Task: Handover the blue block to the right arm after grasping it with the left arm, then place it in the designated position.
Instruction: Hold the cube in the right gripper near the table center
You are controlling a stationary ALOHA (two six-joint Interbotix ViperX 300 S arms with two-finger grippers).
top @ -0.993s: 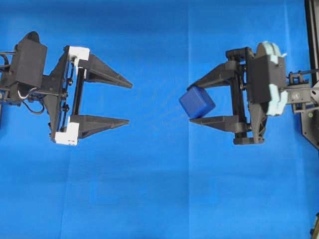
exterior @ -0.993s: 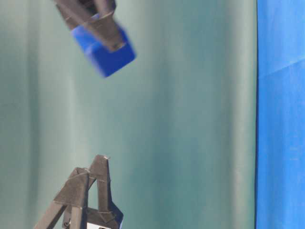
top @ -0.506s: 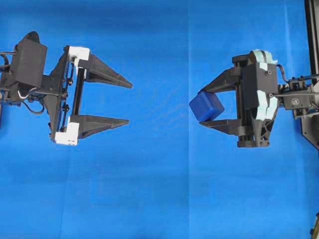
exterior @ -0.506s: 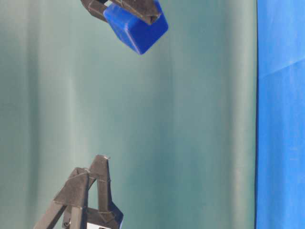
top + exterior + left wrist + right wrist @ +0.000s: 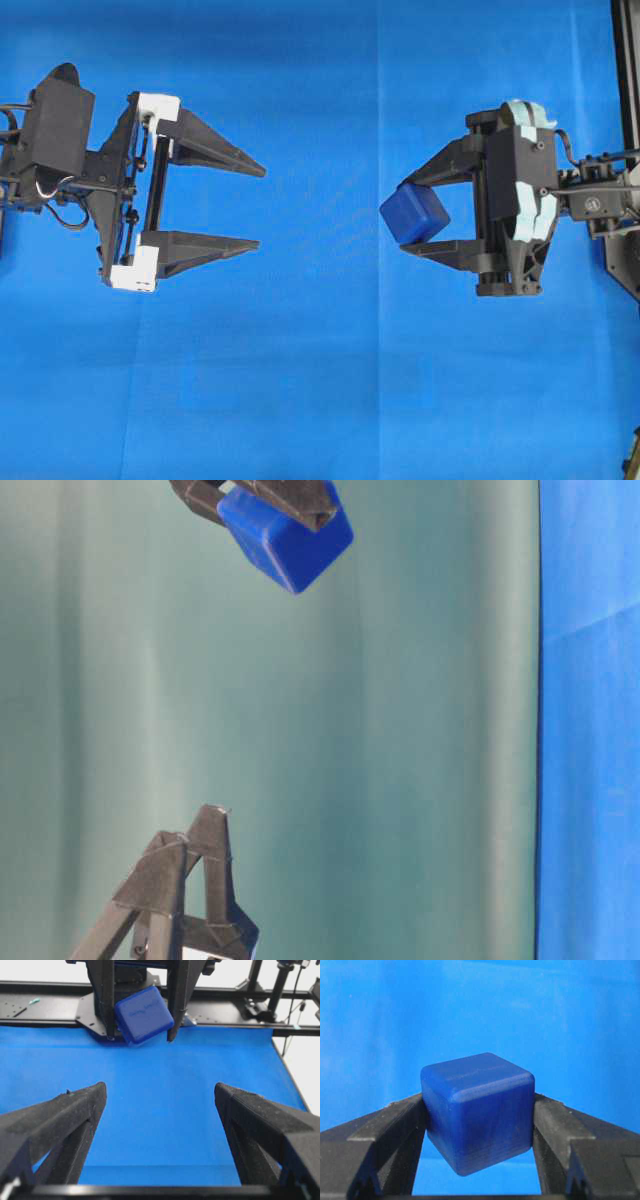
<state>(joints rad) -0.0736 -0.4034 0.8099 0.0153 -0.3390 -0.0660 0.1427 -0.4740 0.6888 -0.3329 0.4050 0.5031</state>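
A: What had changed in that last second?

B: The right gripper (image 5: 418, 214) had drawn back toward its own side and turned, carrying the block (image 5: 414, 213) with it, then paused. The left gripper (image 5: 255, 207) hadn't budged; it hung wide and empty, well apart. So the handover looked done, with placing left.

A: And the block?

B: Clamped between the right fingertips, tilted, above the cloth (image 5: 320, 380). It was a dark, glossy cube with rounded edges; the fingers were matte black, the cloth smooth with faint creases.
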